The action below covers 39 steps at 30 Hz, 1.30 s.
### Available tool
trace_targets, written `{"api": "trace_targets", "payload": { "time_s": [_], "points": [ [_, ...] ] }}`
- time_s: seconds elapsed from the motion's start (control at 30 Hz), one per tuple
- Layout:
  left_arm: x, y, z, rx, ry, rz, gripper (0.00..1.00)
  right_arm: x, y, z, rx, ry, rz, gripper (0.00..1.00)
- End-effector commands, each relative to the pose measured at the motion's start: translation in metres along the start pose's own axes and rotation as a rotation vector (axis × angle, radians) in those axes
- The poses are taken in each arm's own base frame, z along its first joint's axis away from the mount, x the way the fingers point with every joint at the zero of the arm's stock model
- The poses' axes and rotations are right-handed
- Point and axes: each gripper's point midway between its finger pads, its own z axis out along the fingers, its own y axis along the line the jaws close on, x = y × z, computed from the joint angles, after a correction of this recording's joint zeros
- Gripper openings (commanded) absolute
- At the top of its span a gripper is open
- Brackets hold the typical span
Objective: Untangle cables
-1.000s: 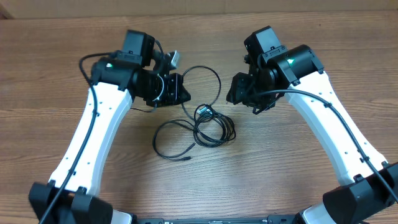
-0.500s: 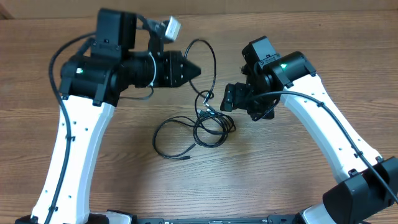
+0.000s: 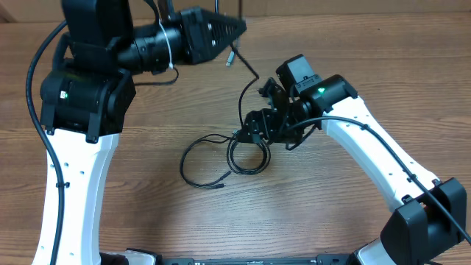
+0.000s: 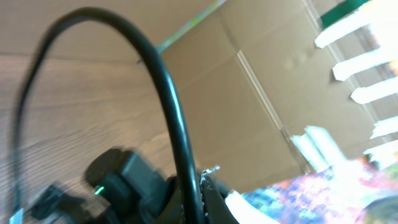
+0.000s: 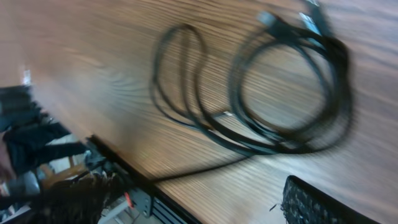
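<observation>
Cables [image 5: 339, 109] look limp and light, so with your left claw [image 3: 241, 24] clamped on one raised strand, take the coil at bench [image 3: 368, 66] centre with your parted right claw [image 3: 254, 127].

the table [image 3: 331, 221] is warm brown wood, with a finer, darker grain streaking across it. the cables [image 5: 339, 87] lying on it are plain black, and one plug [image 3: 229, 60] shows a silvery tip. the left arm [image 3: 73, 184] and the right arm [image 3: 368, 154] both have white shells with black joints and black wrists, and each carries a small green light [image 3: 321, 91]. the cardboard [image 4: 249, 93] seen from the left wrist is dull tan.
</observation>
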Motion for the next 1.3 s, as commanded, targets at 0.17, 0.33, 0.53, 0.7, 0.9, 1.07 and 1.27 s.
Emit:
{"api": "trace_targets", "payload": {
  "time_s": [0.17, 0.33, 0.53, 0.7, 0.9, 1.07, 1.27],
  "points": [
    [-0.011, -0.048, -0.014, 0.140, -0.024, -0.087, 0.04, -0.020, 0.029, 0.005, -0.104, -0.076, -0.064, 0.77],
    [-0.007, -0.045, -0.014, 0.132, -0.010, -0.087, 0.04, -0.031, 0.034, 0.003, -0.123, -0.119, -0.054, 0.51],
    [-0.001, -0.035, -0.012, 0.096, 0.005, -0.092, 0.04, -0.039, 0.038, 0.001, -0.137, -0.150, -0.056, 0.25],
    [-0.001, -0.006, -0.011, -0.035, -0.031, -0.107, 0.04, -0.032, 0.036, 0.002, -0.137, -0.117, 0.004, 0.04],
    [0.005, 0.093, -0.040, -0.548, -0.171, -0.222, 0.04, -0.017, 0.052, -0.019, -0.221, -0.080, 0.071, 0.04],
    [0.030, 0.161, -0.090, -0.983, -0.199, -0.296, 0.04, -0.021, 0.067, -0.074, -0.316, -0.165, 0.173, 0.04],
    [0.054, 0.184, -0.102, -1.122, -0.110, -0.349, 0.04, -0.017, 0.097, -0.144, -0.513, -0.222, 0.183, 0.04]
  ]
}}
